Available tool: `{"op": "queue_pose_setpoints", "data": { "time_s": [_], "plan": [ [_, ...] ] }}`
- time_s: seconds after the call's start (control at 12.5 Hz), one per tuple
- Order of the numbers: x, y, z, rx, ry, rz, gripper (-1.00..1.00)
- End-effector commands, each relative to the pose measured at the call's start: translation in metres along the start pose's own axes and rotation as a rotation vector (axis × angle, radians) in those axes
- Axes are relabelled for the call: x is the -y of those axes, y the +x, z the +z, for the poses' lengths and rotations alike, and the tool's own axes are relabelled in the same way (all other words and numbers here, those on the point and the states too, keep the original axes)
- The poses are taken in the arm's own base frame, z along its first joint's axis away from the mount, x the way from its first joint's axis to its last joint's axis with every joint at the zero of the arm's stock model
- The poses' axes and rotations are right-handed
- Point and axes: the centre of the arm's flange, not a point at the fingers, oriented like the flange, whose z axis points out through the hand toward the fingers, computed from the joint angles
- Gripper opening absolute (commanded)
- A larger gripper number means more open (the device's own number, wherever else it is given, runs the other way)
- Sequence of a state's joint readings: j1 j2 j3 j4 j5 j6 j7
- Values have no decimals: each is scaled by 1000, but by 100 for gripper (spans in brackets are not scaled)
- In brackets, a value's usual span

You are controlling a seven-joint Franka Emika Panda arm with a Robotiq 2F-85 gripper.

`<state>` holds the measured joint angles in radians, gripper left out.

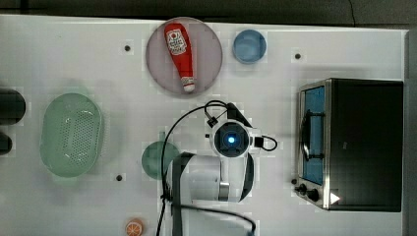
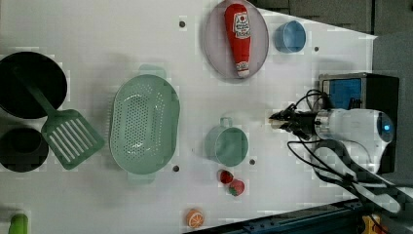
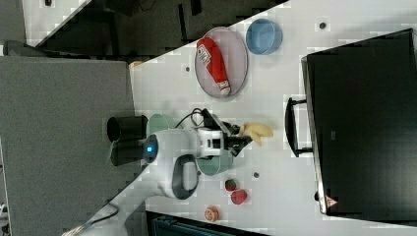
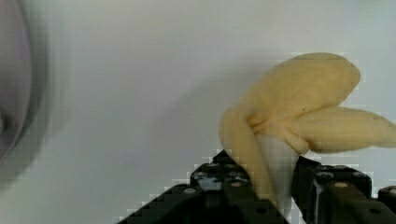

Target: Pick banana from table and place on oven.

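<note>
**Ana:** Right view has it clearest: the claw is pinching the banana near mid-frame, with the fruit sticking out past the fingertips toward the oven, which takes up the right side of the frame.

**Ben:** So the banana sits between the claw and the target?

**Ana:** Yes. Its long axis runs roughly along the line from the wrist to the oven's bar handle, and the black top lies beyond that handle. My guess is the carry goes rightward in the right view and needs height to clear the front frame.

**Ben:** How does the grip look up close?

**Ana:** From the wrist view, the whitish core of the banana is wedged between the black jaws, while the splayed peel flaps hang free. It looks soft and plush, matte cream-yellow, so it may squash or pivot.

**Ben:** And the surfaces?

**Ana:** The desk is smooth, flat white. The oven is boxy, its top flat and dark, which should make a forgiving landing spot.
</note>
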<state>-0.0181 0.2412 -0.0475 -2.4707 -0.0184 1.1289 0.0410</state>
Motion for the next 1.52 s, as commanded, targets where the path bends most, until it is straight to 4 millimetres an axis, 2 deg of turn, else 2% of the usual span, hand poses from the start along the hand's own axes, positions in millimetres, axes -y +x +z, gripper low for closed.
{"op": "queue_pose_setpoints", "data": {
  "time_s": [0.08,0.24,0.4,0.56,0.72,0.88,1.04,1.36,1.52],
  "plan": [
    [20,11,-133,-65,78,-33,-43],
    [13,11,-211,-44,60,-25,-43],
    [-3,12,-278,-11,31,-4,-43],
    [-23,25,-324,10,17,31,-43],
    [-46,52,-355,8,26,75,-43],
    [-79,87,-358,15,29,107,-43],
    [-117,126,-343,9,8,68,-43],
    [-186,207,-291,-88,-9,-89,-43],
    [-210,235,-263,-118,-53,-151,-43]
  ]
}}
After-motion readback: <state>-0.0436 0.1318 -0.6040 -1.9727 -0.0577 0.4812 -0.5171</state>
